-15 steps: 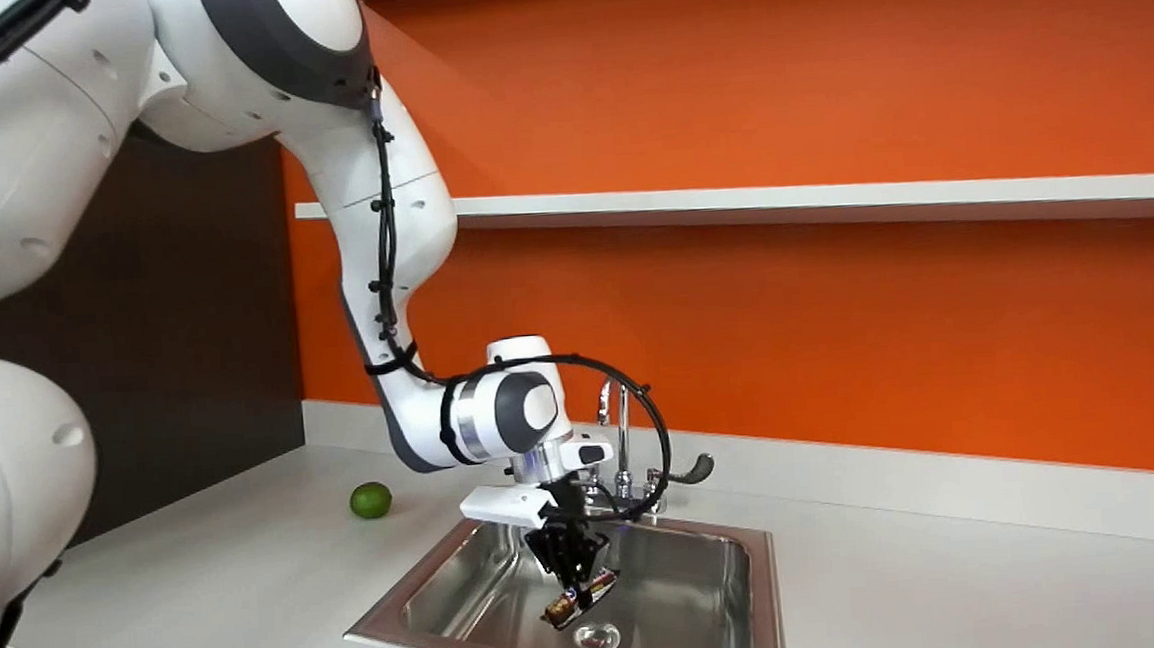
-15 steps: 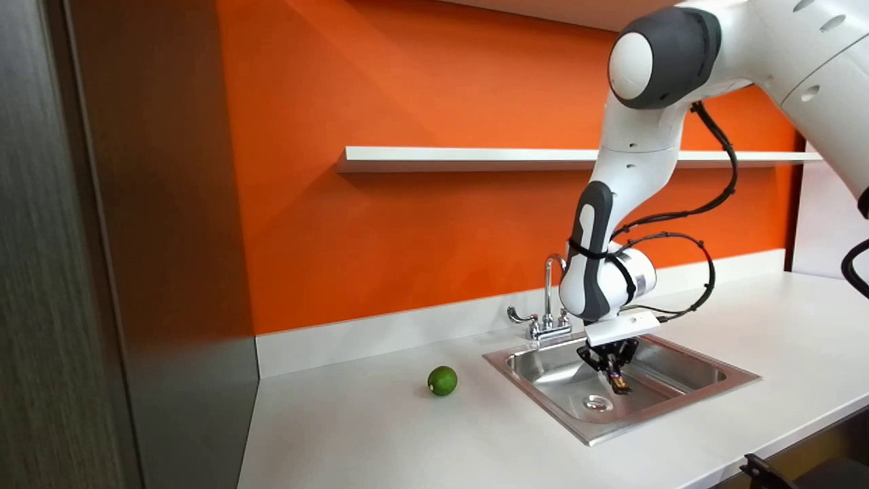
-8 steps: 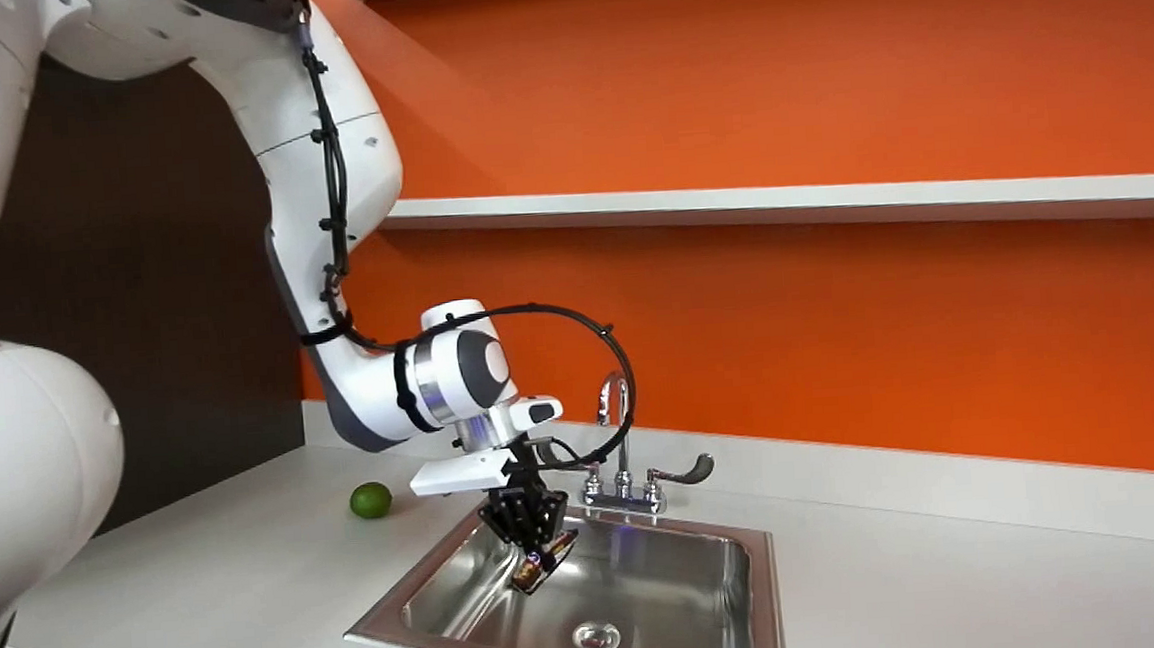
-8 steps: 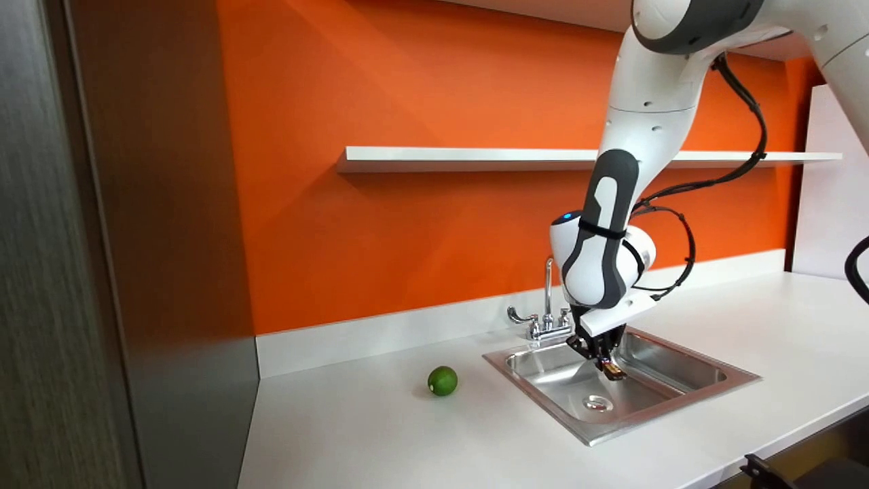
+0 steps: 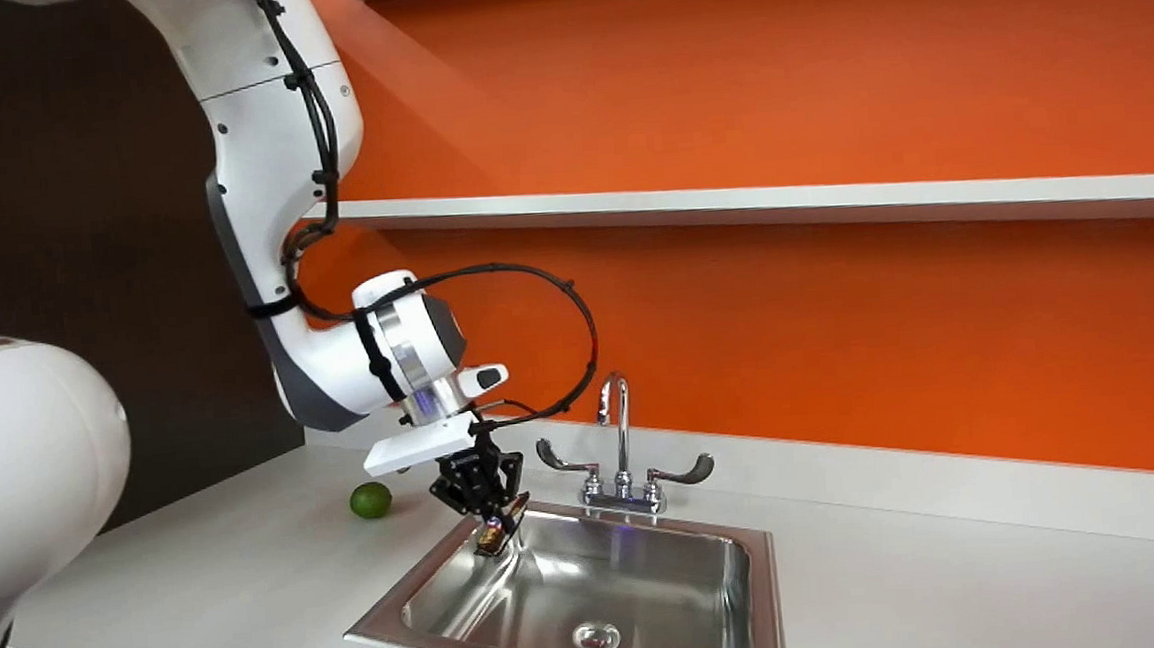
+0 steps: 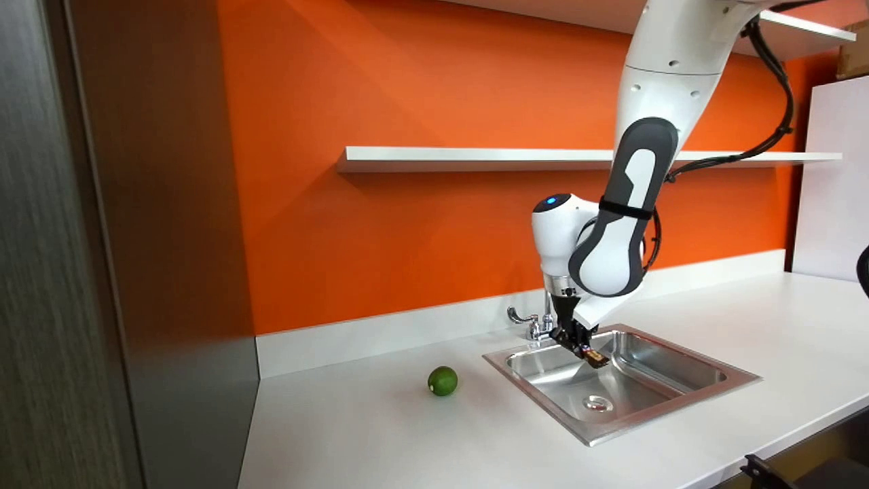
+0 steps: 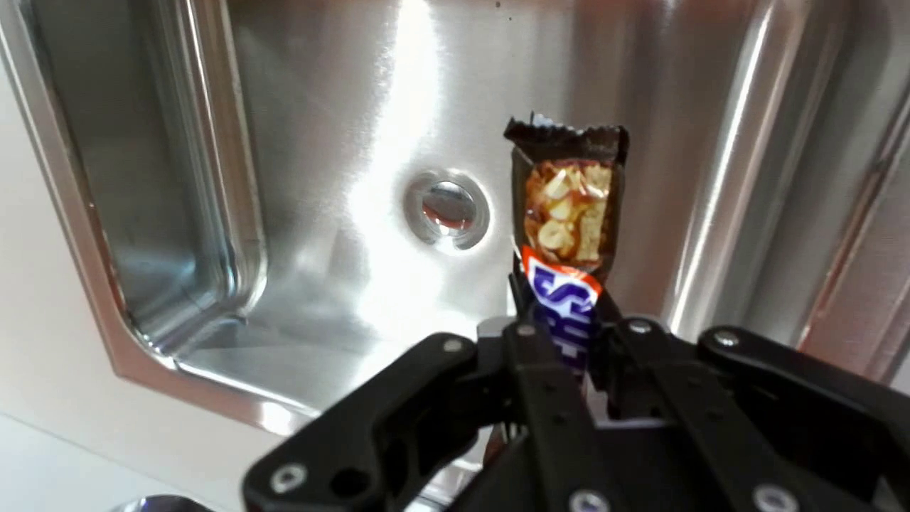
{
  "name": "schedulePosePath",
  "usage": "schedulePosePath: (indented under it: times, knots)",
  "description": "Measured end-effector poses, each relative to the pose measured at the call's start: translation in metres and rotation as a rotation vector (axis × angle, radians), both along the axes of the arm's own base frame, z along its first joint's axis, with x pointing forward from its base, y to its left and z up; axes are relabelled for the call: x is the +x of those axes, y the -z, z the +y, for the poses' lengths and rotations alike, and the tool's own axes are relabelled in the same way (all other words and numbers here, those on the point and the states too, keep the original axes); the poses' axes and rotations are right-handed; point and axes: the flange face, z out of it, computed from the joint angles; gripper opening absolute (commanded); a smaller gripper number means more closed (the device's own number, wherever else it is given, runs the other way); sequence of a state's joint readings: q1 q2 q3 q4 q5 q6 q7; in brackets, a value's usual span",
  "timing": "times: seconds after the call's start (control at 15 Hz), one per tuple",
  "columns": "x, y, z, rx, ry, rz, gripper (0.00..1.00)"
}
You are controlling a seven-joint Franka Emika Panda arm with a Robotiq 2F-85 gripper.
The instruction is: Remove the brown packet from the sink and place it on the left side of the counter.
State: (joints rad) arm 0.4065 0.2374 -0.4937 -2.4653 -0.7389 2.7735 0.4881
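Low in the wrist view, fingers (image 7: 607,318) grip the packet (image 7: 566,242); lifted too little, it could catch the sink rim (image 7: 118,345).

super bright orange wall (image 5: 784,101) in both exterior views, tbh hard to miss
long white shelf (image 6: 475,153) across it, orange darker underneath
low white backsplash (image 6: 380,337) along wall's foot
dark brown panel (image 6: 170,224) at frame left in both, kinda reddish lower down in an exterior view
same view: grey wood-grain panel (image 6: 51,272) far left, tall white panel (image 6: 831,183) far right, brown boxy thing (image 6: 854,53) just above that, cut off by frame edge
pale overhang (image 6: 550,12) up top
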Motion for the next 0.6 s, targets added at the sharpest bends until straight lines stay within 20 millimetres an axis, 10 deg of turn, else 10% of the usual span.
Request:
schedulePosePath:
  times: [0.6]
  knots:
    - [-0.011, -0.001, 0.092, -0.001, -0.263, 0.017, 0.04]
